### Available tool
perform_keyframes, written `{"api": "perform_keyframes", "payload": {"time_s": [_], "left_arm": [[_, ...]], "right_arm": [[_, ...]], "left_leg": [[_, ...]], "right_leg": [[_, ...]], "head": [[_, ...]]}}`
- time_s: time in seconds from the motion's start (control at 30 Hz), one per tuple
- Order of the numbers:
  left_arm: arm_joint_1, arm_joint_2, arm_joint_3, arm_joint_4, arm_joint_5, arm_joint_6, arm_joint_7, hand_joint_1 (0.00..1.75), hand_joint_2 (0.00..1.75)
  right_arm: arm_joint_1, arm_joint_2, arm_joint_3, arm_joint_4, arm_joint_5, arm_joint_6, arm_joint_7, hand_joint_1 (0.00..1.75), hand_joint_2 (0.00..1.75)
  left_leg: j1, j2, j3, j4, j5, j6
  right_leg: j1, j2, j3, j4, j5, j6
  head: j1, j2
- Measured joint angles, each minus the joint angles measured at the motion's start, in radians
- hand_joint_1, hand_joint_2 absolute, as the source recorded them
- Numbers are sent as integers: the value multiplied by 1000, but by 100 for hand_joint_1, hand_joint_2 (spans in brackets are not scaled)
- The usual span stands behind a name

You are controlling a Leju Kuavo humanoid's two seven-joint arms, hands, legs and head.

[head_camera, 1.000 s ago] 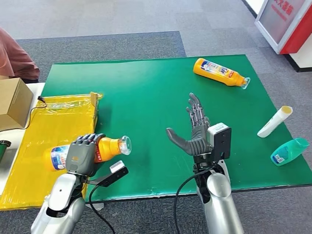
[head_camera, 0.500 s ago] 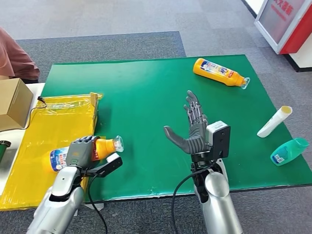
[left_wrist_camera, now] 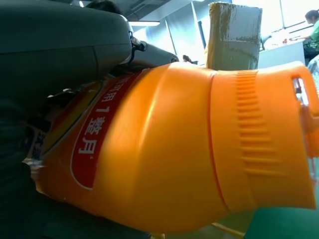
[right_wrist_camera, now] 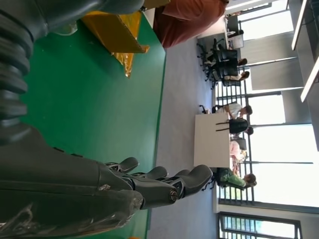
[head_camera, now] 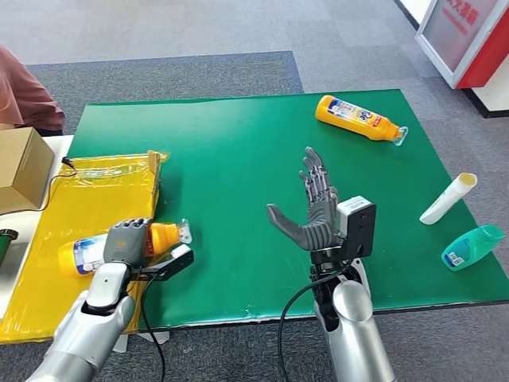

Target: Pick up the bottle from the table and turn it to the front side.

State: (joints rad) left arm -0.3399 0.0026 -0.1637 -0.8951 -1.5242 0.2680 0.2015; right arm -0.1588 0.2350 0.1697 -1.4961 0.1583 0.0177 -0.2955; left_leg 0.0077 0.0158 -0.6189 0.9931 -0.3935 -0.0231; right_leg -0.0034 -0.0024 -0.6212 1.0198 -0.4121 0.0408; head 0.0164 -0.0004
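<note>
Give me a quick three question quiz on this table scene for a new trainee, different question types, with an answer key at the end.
1. True or false: the right hand is holding a bottle.
2. The orange bottle in the left hand is over: A) the yellow bag, B) the cardboard box, C) the floor.
3. Fill in: the other orange bottle lies on its side on the ____ mat.

Key: 1 false; 2 A; 3 green.
</note>
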Motion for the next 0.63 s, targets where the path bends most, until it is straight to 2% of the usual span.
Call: {"api": "perform_keyframes", "payload": {"time_s": [0.3,0.43,0.63], "left_arm": [[-9,-1,1,16,31,17,-15,0,175],[17,-10,7,5,92,48,-49,0,175],[53,-19,8,-4,99,89,-48,0,175]], "right_arm": [[2,-1,8,-2,-1,-17,5,0,175],[5,-3,11,-2,-4,-32,6,0,175],[7,-4,18,1,-12,-41,8,0,175]], "left_leg": [[0,0,0,0,0,0],[0,0,0,0,0,0],[0,0,0,0,-1,1]], "right_leg": [[0,0,0,0,0,0],[0,0,0,0,0,0],[0,0,1,0,0,0]], "head": [[0,0],[0,0],[0,0]]}}
